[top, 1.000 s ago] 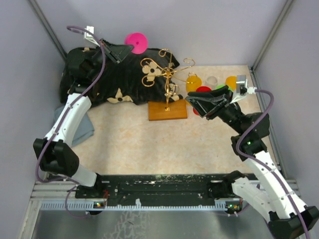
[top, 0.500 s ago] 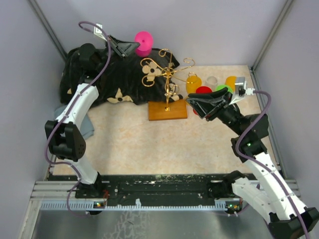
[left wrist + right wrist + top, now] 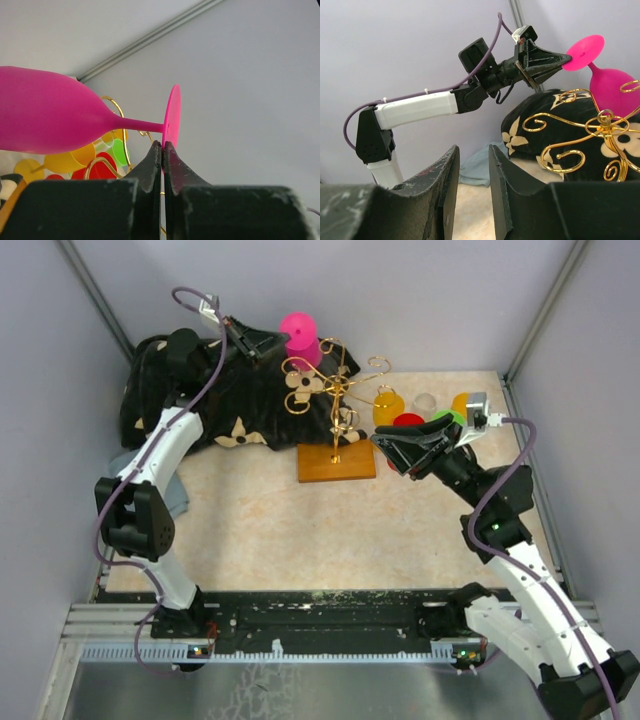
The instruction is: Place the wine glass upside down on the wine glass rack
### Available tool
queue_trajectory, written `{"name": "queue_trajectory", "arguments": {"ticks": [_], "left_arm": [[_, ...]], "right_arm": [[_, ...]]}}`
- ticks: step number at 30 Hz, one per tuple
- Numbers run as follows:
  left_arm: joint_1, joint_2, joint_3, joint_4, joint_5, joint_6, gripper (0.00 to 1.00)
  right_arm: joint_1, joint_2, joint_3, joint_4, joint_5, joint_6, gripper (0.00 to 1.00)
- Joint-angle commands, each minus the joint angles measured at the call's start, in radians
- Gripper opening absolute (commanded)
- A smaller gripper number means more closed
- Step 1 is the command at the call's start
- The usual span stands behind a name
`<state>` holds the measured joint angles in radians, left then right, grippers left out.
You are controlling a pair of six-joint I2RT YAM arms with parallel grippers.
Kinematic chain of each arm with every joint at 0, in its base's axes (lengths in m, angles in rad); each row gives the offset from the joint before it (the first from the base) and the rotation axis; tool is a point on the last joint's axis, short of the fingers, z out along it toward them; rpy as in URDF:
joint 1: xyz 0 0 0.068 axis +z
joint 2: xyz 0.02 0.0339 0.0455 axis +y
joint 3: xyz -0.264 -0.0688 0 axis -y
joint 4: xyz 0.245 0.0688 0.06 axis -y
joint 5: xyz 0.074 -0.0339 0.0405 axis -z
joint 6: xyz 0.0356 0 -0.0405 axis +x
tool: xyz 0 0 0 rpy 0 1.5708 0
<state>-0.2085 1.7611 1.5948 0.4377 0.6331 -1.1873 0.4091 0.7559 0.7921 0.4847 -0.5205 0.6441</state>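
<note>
Beige surface (image 3: 250, 530), black flowered cloth (image 3: 220, 405) bunched at back left. Wine glass rack (image 3: 338, 405) stands mid-back, its wood base on the surface. Left pincer (image 3: 283, 339) is raised over the cloth, pinching the foot rim of the pink wine glass (image 3: 303, 335). The glass is in the air, foot up, bowl down and tilted, just behind the rack's left curls, not hung. Right pincer (image 3: 385, 452) is raised high, right of the rack, slightly spread, holding nothing. Coloured glasses (image 3: 415, 412) behind it.
</note>
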Motion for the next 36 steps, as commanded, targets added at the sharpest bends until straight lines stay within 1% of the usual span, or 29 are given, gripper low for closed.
{"name": "queue_trajectory", "arguments": {"ticks": [1, 4, 11, 16, 21, 30, 36], "left_arm": [[-0.031, -0.031, -0.012, 0.001, 0.042, -0.032, 0.00], [-0.042, -0.032, -0.018, -0.014, 0.044, -0.024, 0.00], [-0.056, -0.052, -0.021, -0.108, 0.030, 0.028, 0.00], [-0.063, -0.034, 0.019, -0.174, 0.032, 0.053, 0.00], [-0.083, -0.009, 0.060, -0.188, 0.035, 0.059, 0.00], [-0.129, 0.081, 0.158, -0.214, 0.031, 0.055, 0.00], [-0.143, 0.111, 0.173, -0.208, 0.019, 0.051, 0.00]], "right_arm": [[-0.006, 0.001, 0.008, 0.061, 0.005, 0.012, 0.30], [-0.006, -0.001, 0.009, 0.059, 0.007, 0.013, 0.30], [-0.006, -0.003, 0.009, 0.055, 0.007, 0.011, 0.30], [-0.006, -0.003, -0.004, 0.065, 0.008, 0.016, 0.30], [-0.006, -0.008, -0.017, 0.068, 0.011, 0.017, 0.30], [-0.006, -0.021, -0.027, 0.050, 0.017, 0.005, 0.30], [-0.006, -0.036, -0.028, 0.022, 0.024, -0.013, 0.30]]}}
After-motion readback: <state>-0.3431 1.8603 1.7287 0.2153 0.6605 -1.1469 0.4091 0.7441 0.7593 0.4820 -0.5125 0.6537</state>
